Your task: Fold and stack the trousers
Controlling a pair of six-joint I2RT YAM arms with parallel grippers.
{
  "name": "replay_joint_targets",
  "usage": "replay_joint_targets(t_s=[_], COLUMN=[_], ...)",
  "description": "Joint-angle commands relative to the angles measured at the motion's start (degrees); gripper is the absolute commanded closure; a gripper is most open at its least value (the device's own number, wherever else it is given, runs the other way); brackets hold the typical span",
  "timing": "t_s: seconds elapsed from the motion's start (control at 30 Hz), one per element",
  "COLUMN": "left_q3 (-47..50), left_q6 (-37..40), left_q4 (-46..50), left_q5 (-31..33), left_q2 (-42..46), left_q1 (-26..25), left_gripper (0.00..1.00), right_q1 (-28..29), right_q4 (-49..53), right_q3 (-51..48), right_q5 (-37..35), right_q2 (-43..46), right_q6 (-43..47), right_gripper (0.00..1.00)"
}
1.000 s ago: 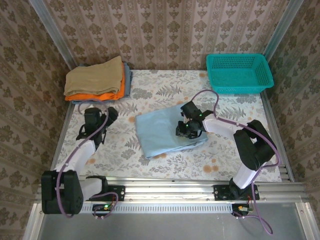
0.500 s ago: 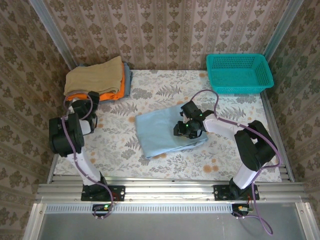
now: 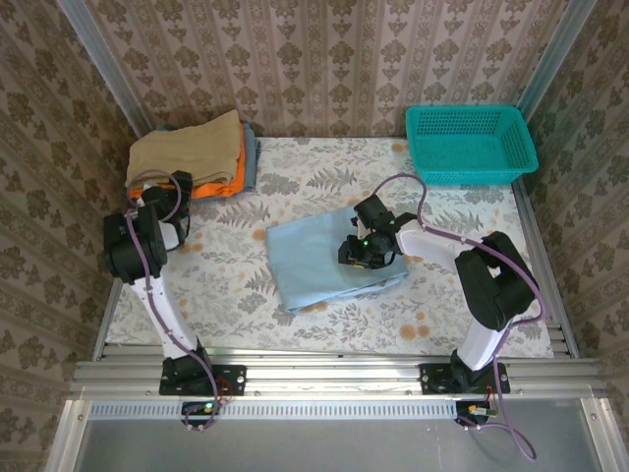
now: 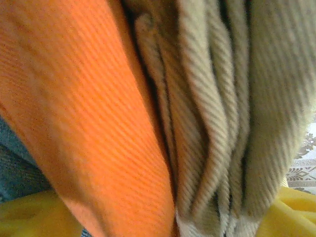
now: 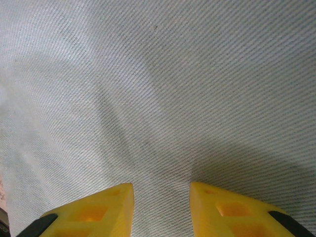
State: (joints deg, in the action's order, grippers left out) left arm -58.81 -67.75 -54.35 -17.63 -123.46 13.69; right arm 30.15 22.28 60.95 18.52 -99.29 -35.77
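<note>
The trousers [image 3: 316, 259] lie folded into a pale blue rectangle at the middle of the table. My right gripper [image 3: 358, 256] rests low over their right half. In the right wrist view its yellow fingertips [image 5: 106, 207] stand a little apart over flat blue cloth [image 5: 163, 89], open, with nothing between them. My left gripper [image 3: 179, 193] is pushed against the near edge of the folded stack at the back left. Its fingers [image 4: 27, 219] sit wide apart at the frame's bottom corners, with the orange garment [image 4: 74, 108] and the tan garment [image 4: 232, 98] between them.
The stack has a tan garment [image 3: 189, 149] on an orange one [image 3: 218, 184] over a blue-grey layer. A teal basket [image 3: 470, 144] stands at the back right. Patterned walls close in the table [image 3: 236, 295] on three sides.
My left arm has swung from the left middle of the table up to the stack's near edge. The right gripper has stayed on the trousers and parted its fingers slightly.
</note>
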Motion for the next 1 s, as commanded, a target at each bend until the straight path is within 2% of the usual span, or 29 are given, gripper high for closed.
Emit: replay_joint_targets(t_s=[0.0, 0.07, 0.27, 0.47, 0.67, 0.97], left_q3=[-2.33, -3.17, -3.03, 3.74, 15.67, 35.22], left_q6=[0.97, 1.91, 2.17, 1.26, 0.64, -4.96], left_q4=[0.70, 1.95, 2.00, -1.11, -3.90, -18.34], left_q5=[-0.61, -0.45, -1.14, 0.24, 4.14, 6.91], left_q2=[-1.52, -1.65, -1.66, 1.17, 7.04, 9.89], left_q1=[0.56, 0.48, 0.44, -0.40, -2.31, -6.65], left_gripper=[0.28, 0.38, 0.98, 1.00, 1.00, 1.00], right_q1=[-0.53, -0.67, -0.97, -1.55, -2.46, -3.59], right_q4=[-0.55, -0.53, -0.39, -0.39, -0.81, -0.68], right_q3=[1.52, 1.51, 1.61, 0.82, -0.50, -2.41], right_q5=[1.26, 1.51, 1.60, 1.54, 2.09, 2.86], right_q2=[-0.85, -0.89, -0.34, 1.41, 3.47, 6.79], right_q6=[1.05, 0.92, 0.97, 1.01, 1.14, 1.22], right_gripper=[0.63, 0.63, 0.64, 0.64, 0.64, 0.63])
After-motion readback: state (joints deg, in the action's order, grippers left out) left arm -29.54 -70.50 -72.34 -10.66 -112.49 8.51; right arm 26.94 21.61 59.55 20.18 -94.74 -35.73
